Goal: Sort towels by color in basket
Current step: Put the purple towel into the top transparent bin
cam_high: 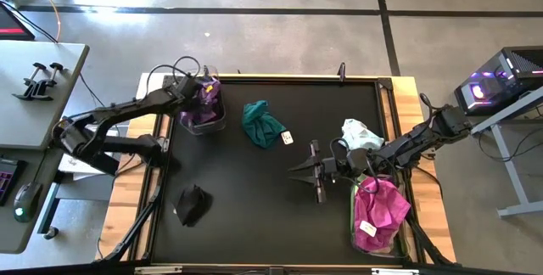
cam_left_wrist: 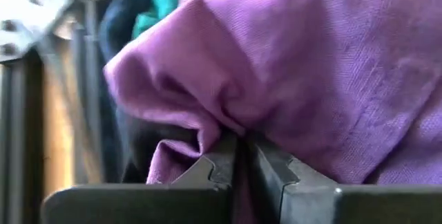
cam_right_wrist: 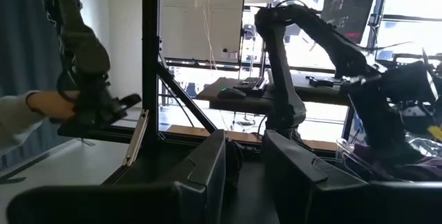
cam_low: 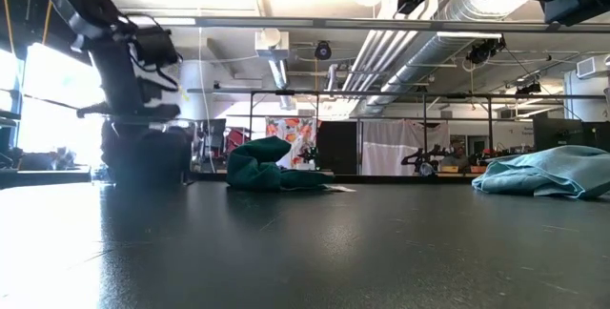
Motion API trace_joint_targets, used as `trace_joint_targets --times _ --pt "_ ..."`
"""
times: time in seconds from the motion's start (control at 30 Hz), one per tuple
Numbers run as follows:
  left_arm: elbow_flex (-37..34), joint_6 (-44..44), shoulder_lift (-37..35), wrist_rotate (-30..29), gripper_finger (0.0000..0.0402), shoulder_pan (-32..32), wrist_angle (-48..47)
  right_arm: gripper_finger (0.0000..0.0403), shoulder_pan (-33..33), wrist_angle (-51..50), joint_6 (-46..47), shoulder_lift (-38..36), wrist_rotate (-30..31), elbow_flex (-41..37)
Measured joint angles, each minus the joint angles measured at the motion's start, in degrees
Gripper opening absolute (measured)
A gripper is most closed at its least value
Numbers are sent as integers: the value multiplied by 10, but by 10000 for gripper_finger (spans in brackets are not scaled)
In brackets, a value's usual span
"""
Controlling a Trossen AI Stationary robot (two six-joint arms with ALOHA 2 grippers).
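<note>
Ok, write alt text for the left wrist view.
The left gripper, fingers closed, pinches a fold of a purple towel that fills most of the frame. Teal cloth and a dark cloth show behind it, beside a metal frame.

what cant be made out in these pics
- Left basket contents: in the high view the left gripper and purple towel cover them.
- Black towel: out of the low view.
- Tag by the teal towel: too small to read.
- Right basket: pink towel hides anything beneath.

Two dark jointed arms [cam_high: 110,126] trailing black cables.
</note>
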Motion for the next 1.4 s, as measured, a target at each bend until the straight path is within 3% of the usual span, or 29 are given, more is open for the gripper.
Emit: trace_joint_targets --times 0.17,0.4,0.67,0.93,1.07,1.2,1.3,1.4 --pt "3 43 50 7 12 8 30 94 0 0 1 0 4 0" --pt "32 97 58 26 22 40 -16 94 0 0 1 0 4 0" --pt "97 134 51 40 69 41 -96 94 0 0 0 0 6 0" --pt "171 156 -6 106 115 32 -208 94 -1 0 3 0 6 0" --pt "165 143 -53 157 117 -18 -221 94 -1 0 3 0 6 0" --pt "149 119 -92 194 117 -115 -227 94 -1 0 3 0 6 0" --pt "134 83 -107 168 117 -190 -228 94 -1 0 3 0 6 0" --pt "114 54 -109 85 117 -235 -237 94 -1 0 3 0 5 0"
